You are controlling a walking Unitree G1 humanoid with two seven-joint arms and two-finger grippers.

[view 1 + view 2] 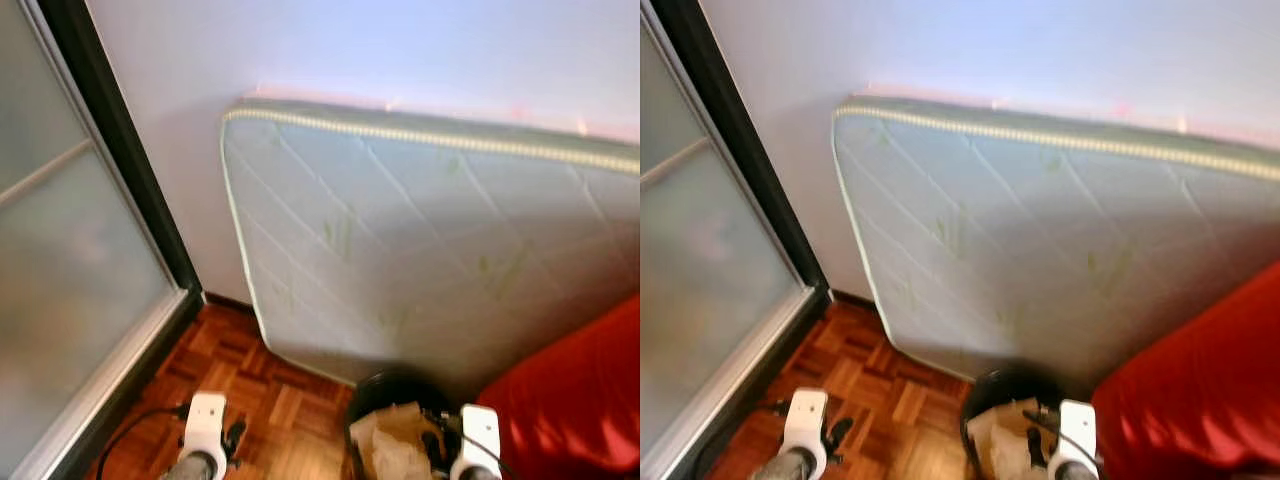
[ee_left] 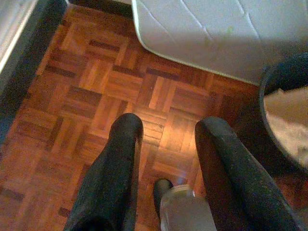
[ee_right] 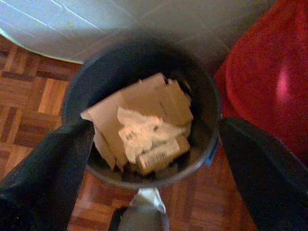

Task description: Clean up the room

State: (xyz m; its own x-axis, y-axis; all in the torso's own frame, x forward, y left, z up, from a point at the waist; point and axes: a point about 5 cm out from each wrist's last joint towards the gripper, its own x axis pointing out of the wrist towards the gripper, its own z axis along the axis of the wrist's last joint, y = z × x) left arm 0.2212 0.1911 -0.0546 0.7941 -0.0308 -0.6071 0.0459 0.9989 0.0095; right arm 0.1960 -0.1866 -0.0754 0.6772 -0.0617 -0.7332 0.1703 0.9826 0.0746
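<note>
Nearest my head camera are the two wrists; the right gripper (image 3: 154,144) hangs directly above a dark round bin (image 3: 77,86), its black fingers (image 3: 43,178) spread wide with nothing between them. I can see the bin holds torn cardboard (image 3: 144,103), crumpled white paper (image 3: 137,130) and a small labelled box (image 3: 161,154). It stands on the parquet floor (image 2: 86,96), just in front of a pale quilted mattress (image 1: 420,230) that leans against the wall, with red fabric (image 1: 580,390) just beside it on my right. My left gripper (image 2: 166,144) hovers over bare parquet beside the bin, fingers parted and empty. A frosted sliding door (image 1: 60,270) runs along my left.
</note>
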